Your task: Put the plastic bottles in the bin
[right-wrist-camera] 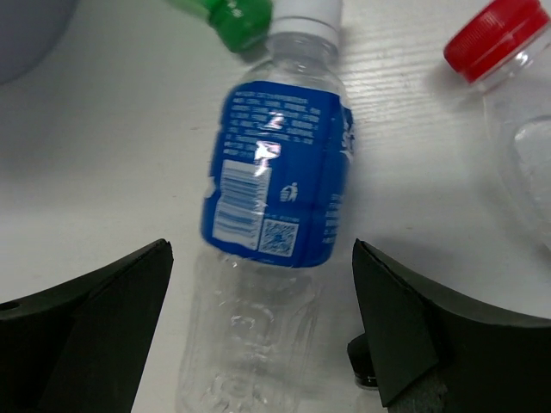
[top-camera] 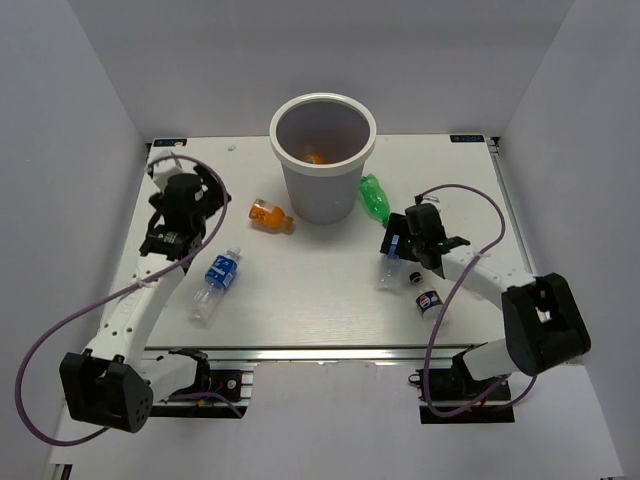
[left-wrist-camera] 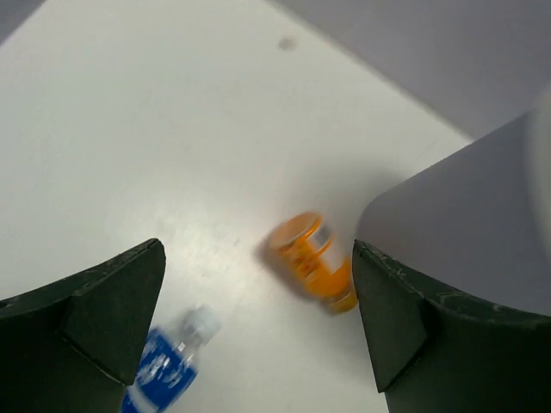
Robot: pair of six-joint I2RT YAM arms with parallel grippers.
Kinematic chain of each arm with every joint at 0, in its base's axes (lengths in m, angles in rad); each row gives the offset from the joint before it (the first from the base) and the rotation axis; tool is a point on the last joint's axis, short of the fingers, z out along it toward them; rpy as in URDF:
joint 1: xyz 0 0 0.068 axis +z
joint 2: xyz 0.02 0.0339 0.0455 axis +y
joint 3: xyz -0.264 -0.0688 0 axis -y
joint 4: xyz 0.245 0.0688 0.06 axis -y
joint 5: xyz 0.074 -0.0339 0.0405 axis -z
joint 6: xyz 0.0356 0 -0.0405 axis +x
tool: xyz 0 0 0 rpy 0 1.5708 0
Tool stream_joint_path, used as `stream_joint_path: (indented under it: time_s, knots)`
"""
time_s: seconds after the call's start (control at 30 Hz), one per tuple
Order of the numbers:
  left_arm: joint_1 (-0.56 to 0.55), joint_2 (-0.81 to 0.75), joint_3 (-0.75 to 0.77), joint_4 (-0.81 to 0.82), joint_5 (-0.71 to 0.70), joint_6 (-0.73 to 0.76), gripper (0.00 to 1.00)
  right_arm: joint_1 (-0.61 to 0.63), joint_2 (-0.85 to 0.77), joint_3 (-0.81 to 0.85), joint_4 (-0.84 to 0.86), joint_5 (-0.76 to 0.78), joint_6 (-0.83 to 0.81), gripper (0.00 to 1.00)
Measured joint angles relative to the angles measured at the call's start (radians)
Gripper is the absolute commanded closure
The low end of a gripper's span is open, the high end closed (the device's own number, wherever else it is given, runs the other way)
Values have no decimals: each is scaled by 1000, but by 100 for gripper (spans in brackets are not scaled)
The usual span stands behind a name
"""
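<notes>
The light-grey bin (top-camera: pixel 320 195) stands at the back middle, with something orange inside it. A stubby orange bottle (top-camera: pixel 270 215) lies left of the bin, and a green bottle (top-camera: pixel 374 197) lies right of it. My left gripper (top-camera: pixel 200 200) is open and empty above the table, with the orange bottle (left-wrist-camera: pixel 314 258) and a blue-label bottle (left-wrist-camera: pixel 164 366) below it. My right gripper (right-wrist-camera: pixel 258 344) is open, its jaws standing either side of a clear blue-label bottle (right-wrist-camera: pixel 275 172) that lies on the table. A red-capped clear bottle (right-wrist-camera: pixel 508 77) and a dark-capped bottle (top-camera: pixel 430 300) lie close by.
The bin's wall (left-wrist-camera: pixel 482 206) is close on the right in the left wrist view. A green cap (right-wrist-camera: pixel 237 17) touches the neck end of the blue-label bottle. The left blue-label bottle (top-camera: pixel 218 283) lies near the left arm. White walls enclose the table.
</notes>
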Motion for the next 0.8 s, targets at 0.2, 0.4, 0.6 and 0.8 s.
stream_joint_path:
  time_s: [0.2, 0.4, 0.6, 0.8]
  knots:
    - [-9, -35, -121, -123, -118, -112, 2, 2, 104, 10, 9, 71, 51, 20]
    - [-8, -76, -134, -132, -185, -145, 2, 8, 111, 10, 68, 94, 74, 60]
    - [-8, -66, -161, -130, -214, -150, 2, 13, 13, 10, 53, 98, 78, 69]
    - [-8, -53, -181, -103, -196, -144, 2, 14, -280, 55, 46, 83, -2, 69]
